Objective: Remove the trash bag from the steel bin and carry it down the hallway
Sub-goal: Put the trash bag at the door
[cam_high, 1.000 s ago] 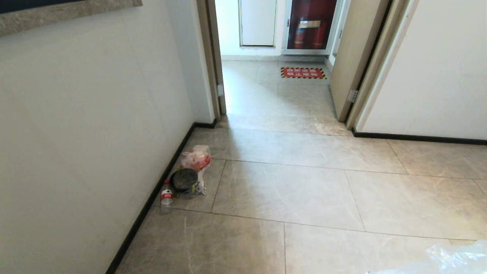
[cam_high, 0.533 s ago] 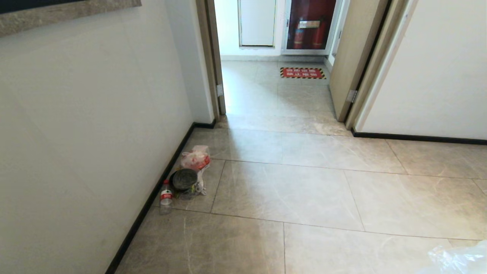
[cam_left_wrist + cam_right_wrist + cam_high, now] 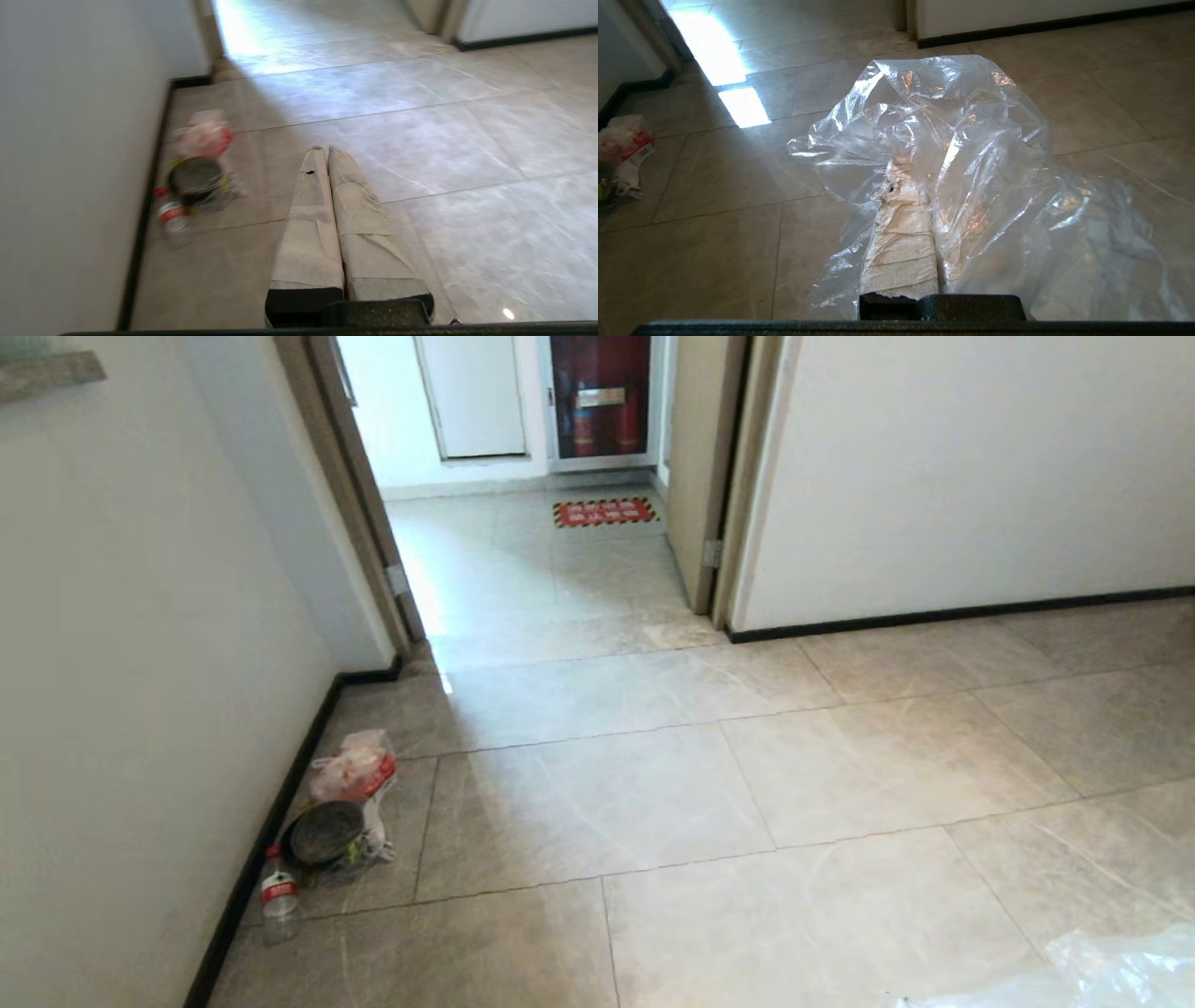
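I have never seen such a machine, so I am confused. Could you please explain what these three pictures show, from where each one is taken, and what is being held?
This is a wheeled robot with two arms, each ending in a two-fingered gripper. The wide picture comes from a camera on its head, looking down at the hallway floor. The other two come from cameras on the wrists, looking along the fingers.

The left gripper is shut and holds nothing. The right gripper is shut on the trash bag, a clear crinkled plastic that drapes over its fingers; a corner of it shows low in the head view.

Against the wall lie a pink-red plastic bag, a dark round tin and a plastic bottle.
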